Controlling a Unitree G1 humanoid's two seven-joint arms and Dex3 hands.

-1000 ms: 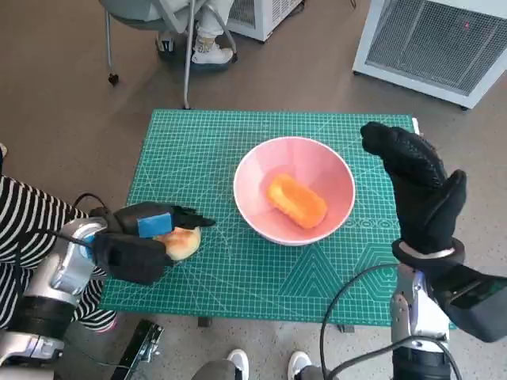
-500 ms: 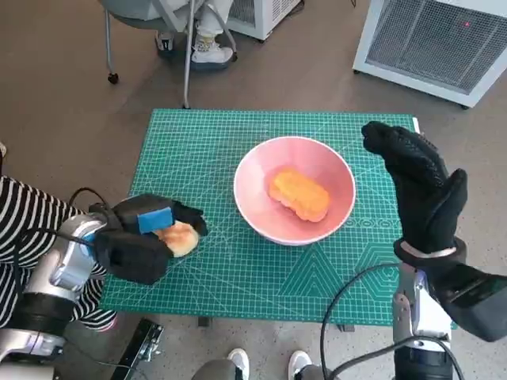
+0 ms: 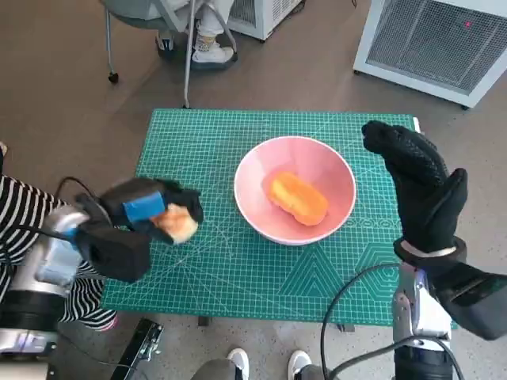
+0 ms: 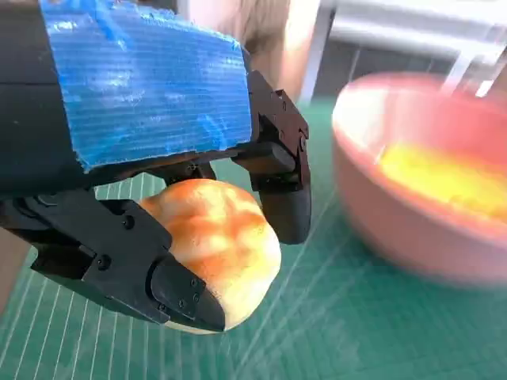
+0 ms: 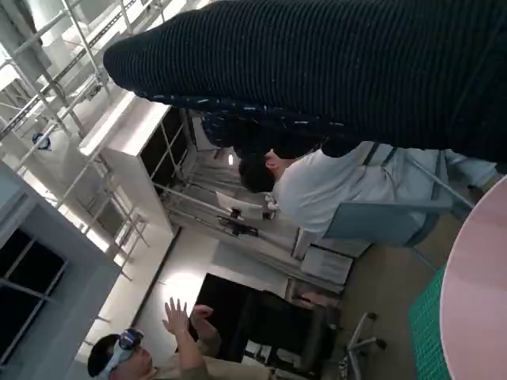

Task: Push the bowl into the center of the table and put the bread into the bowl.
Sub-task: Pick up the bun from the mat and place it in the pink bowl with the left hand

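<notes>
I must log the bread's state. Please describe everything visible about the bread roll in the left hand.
The bread roll is small, round and golden-brown, paler underneath, with a soft, lumpy crust. The left hand grips it between black fingers; it looks raised off the green mat, left of the pink bowl.

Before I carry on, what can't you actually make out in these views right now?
- Underside of the bread: hidden by the left hand in the head and left wrist views.
- Bowl and the orange item in it: blurred in the left wrist view.
</notes>
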